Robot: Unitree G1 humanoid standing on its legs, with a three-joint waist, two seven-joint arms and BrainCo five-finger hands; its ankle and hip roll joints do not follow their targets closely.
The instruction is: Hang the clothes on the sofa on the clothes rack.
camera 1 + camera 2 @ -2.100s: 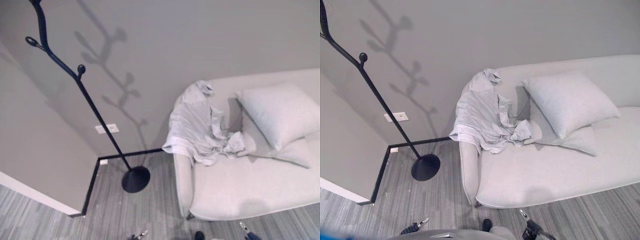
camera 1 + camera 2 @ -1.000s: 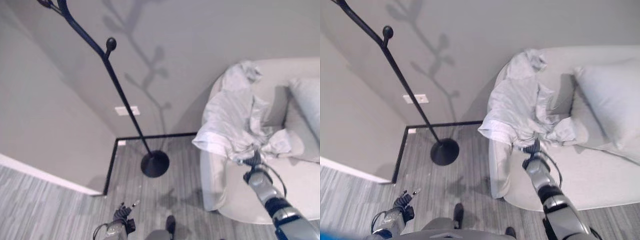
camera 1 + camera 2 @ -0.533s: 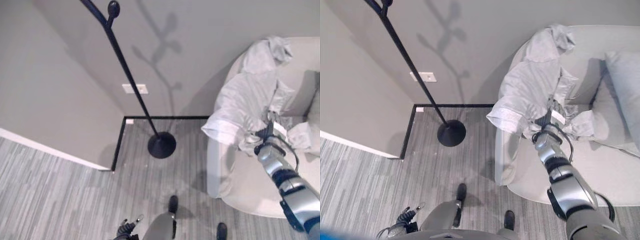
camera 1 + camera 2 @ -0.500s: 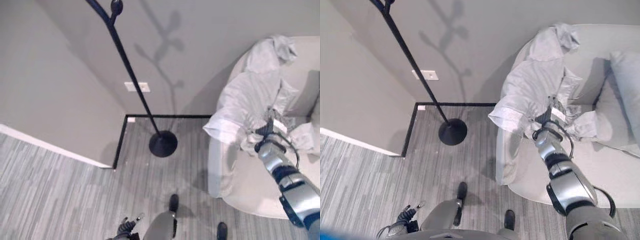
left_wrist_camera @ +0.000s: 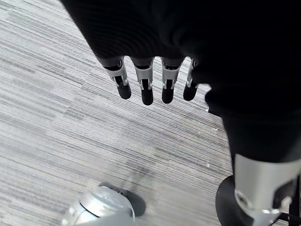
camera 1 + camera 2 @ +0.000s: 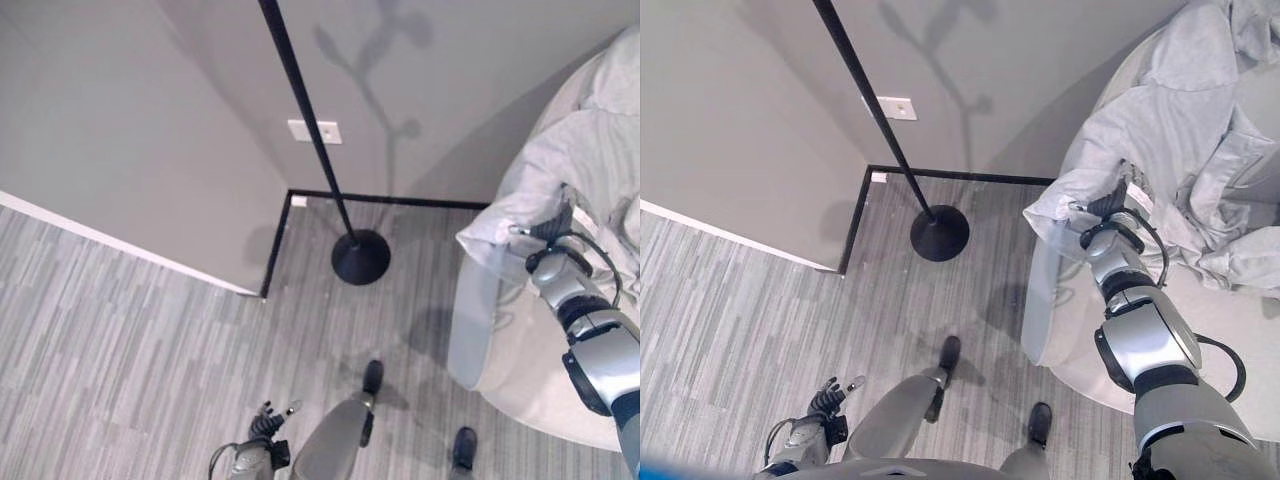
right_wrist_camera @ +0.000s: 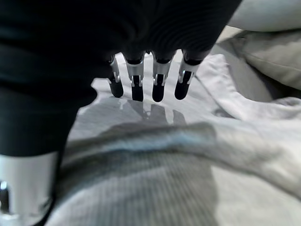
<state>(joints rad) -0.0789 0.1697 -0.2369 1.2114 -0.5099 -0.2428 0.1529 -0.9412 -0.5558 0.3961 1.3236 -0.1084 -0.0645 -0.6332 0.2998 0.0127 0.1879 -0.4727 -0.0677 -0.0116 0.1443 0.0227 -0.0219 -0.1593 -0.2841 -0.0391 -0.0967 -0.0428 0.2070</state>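
Left eye view: one crumpled pale grey shirt (image 6: 590, 150) drapes over the arm of one cream sofa (image 6: 520, 350) at the right edge. One black metal clothes rack (image 6: 340, 215) now stands near the middle, where before it stood further left.

Right eye view: the right hand (image 6: 1110, 205) touches the shirt.

Left wrist view: left hand (image 5: 150, 80), fingers straight, holds nothing.

Right wrist view: fingers straight above the cloth.

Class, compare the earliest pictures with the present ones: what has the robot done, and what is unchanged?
The right hand has come up from below and reached onto the crumpled pale grey shirt, fingers straight, not yet gripping. The head camera swung left. The shirt stays draped on the cream sofa; the black metal clothes rack stays put; the left hand hangs low.
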